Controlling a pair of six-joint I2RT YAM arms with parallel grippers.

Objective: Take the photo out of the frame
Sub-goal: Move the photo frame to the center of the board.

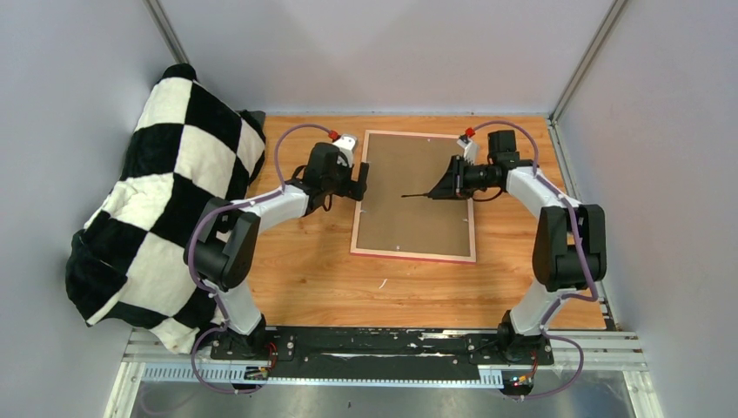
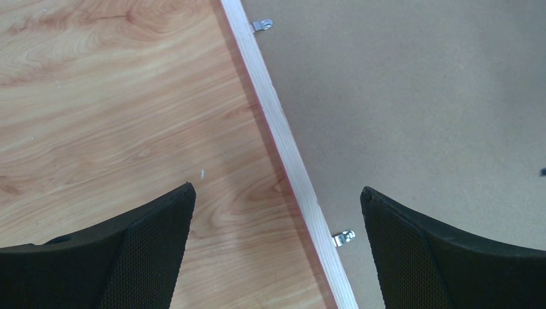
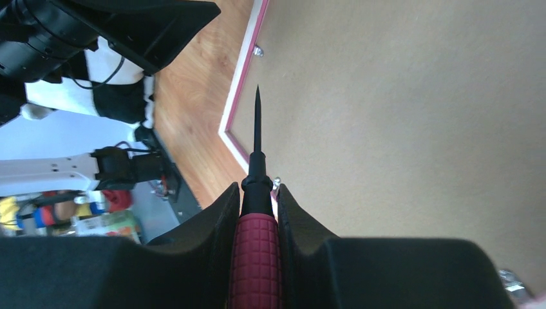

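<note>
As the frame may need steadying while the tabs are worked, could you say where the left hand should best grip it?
Probably its left rail, from straight above, between the two metal tabs: the frame lies flat, back up, and that narrow rail lies directly under the open left hand.

A robotics lab test cell, by the look of it. Plain pale walls (image 1: 392, 52) on aluminium posts (image 1: 587, 57) box in a wood-grain counter (image 1: 305, 279). The cabled left arm (image 1: 278, 205) and right arm (image 1: 544, 187) are bolted to a black rail (image 1: 383, 341). Blurred clutter (image 3: 64, 219), possibly supplies, lies outside.
</note>
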